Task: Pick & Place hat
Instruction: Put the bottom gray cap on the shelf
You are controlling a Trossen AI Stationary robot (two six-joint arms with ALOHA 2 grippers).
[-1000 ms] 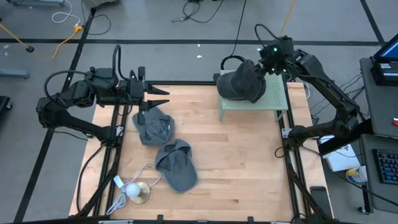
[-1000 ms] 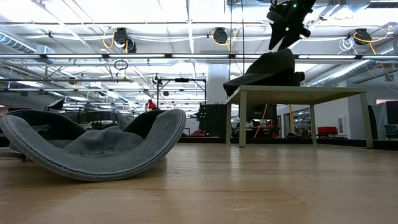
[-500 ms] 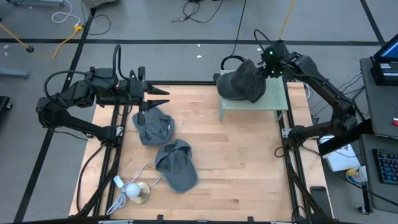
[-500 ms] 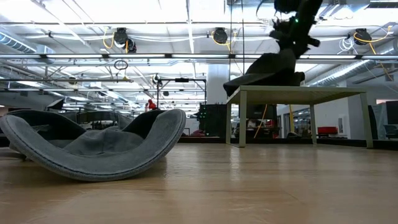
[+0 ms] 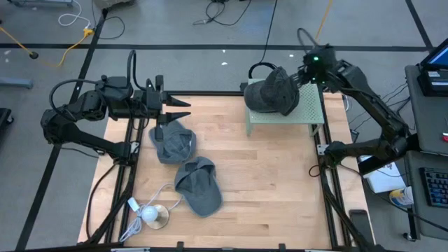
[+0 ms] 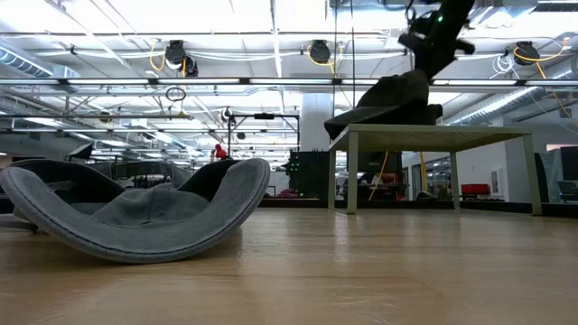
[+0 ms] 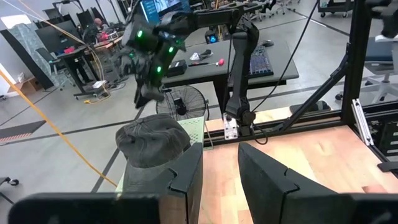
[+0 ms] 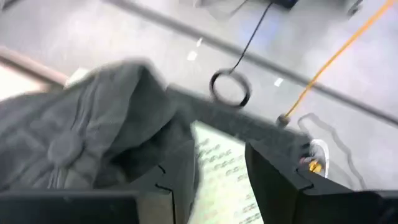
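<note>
A dark grey hat (image 5: pixel 271 92) sits on the small green stand (image 5: pixel 308 108) at the table's far right. It also shows in the low view (image 6: pixel 393 95) and the right wrist view (image 8: pixel 87 140). My right gripper (image 5: pixel 306 70) (image 8: pixel 217 180) is open, over the hat's far-right side and the stand's perforated top (image 8: pixel 221 165). Two more grey hats lie on the wood: one upturned (image 5: pixel 173 142) (image 6: pixel 135 217), one closer to the near edge (image 5: pixel 198 185). My left gripper (image 5: pixel 180 109) (image 7: pixel 219 174) is open and waits at the far left. My right gripper stands open close over the far-right side of the hat's crown (image 8: pixel 158 134), coming from above and from the right. Whether a finger (image 8: pixel 174 186) touches the cloth, I cannot tell. The hat rests on the stand.
A white cable with a plug and a gold disc (image 5: pixel 152 215) lies at the near left corner. Black frame rails (image 5: pixel 126 175) (image 5: pixel 329 189) run along both table sides. Bare wood (image 5: pixel 266 182) stretches between the hats and the stand.
My right gripper shifted a little over the hat on the stand, toward the table's right edge. The hat stayed on the stand.
</note>
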